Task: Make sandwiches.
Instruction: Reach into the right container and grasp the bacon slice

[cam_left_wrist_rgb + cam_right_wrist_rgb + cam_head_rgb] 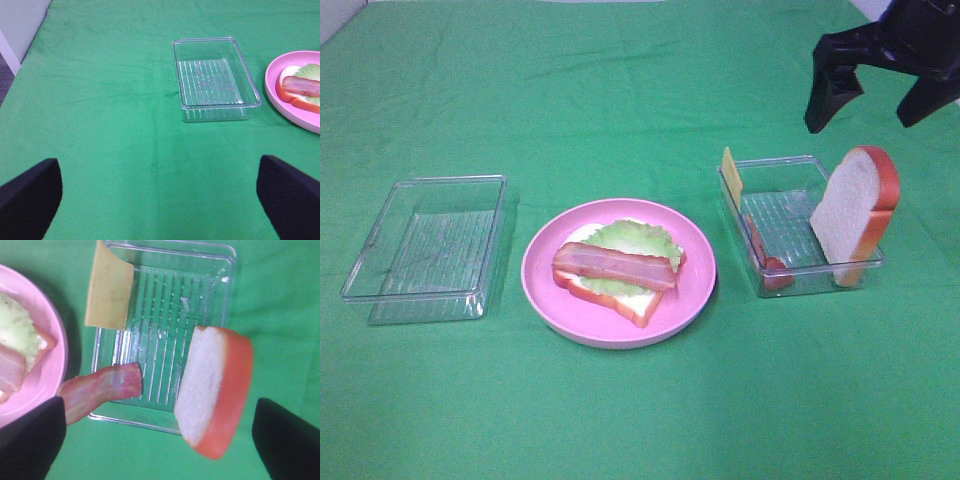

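A partly built sandwich (616, 268) lies on the round pink plate (695, 280): a bread slice, pale green lettuce (632, 240) and a bacon strip (615, 265) on top. The right clear tray (790, 170) holds an upright bread slice (850, 215), a yellow cheese square (730, 175) leaning at its far corner and a bacon strip (767, 258). My right gripper (865, 120) is open and empty, raised above and behind that tray. The right wrist view shows the bread (212, 390), cheese (107, 287) and bacon (100, 390). My left gripper (157, 165) is open and empty over the cloth.
An empty clear tray (430, 245) stands left of the plate; it also shows in the left wrist view (215, 77). The green cloth (620, 420) covers the whole table. The plate's edge (272, 80) shows at the side of the left wrist view.
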Motion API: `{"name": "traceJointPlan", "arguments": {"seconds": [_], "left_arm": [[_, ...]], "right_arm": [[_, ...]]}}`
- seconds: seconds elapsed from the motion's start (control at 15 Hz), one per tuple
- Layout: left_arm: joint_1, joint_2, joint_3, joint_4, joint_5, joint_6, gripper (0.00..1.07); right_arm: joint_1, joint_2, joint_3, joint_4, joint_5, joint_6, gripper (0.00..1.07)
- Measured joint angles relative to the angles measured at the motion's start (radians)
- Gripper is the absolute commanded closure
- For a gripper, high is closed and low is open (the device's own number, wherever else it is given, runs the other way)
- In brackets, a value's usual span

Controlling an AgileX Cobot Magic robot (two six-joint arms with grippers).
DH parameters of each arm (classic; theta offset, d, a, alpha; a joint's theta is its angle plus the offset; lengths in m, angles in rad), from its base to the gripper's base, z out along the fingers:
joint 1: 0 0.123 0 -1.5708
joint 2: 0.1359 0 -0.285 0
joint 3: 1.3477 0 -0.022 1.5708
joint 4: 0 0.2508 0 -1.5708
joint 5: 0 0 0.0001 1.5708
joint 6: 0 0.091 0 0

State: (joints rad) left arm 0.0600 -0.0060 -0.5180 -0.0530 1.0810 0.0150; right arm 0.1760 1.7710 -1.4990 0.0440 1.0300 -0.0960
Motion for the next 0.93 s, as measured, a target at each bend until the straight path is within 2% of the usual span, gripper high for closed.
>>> {"name": "traceJointPlan", "arguments": {"seconds": [0.13,0.4,0.67,0.93], "left_arm": [[0.000,0.000,0.000,0.000,0.000,0.000,0.06],[0.000,0.000,0.000,0.000,0.000,0.000,0.06],[0.000,0.000,0.000,0.000,0.000,0.000,0.06],[0.000,0.000,0.000,0.000,0.000,0.000,0.06]], "right_arm": [[0.095,0.013,-0.009,-0.044,0.005,0.013,0.11],[0.197,0.063,-0.009,-0.060,0.025,0.032,0.11],[0.220,0.128,-0.009,-0.044,0.026,0.034,0.12],[0.220,0.207,-0.009,-0.044,0.027,0.035,0.20]]}}
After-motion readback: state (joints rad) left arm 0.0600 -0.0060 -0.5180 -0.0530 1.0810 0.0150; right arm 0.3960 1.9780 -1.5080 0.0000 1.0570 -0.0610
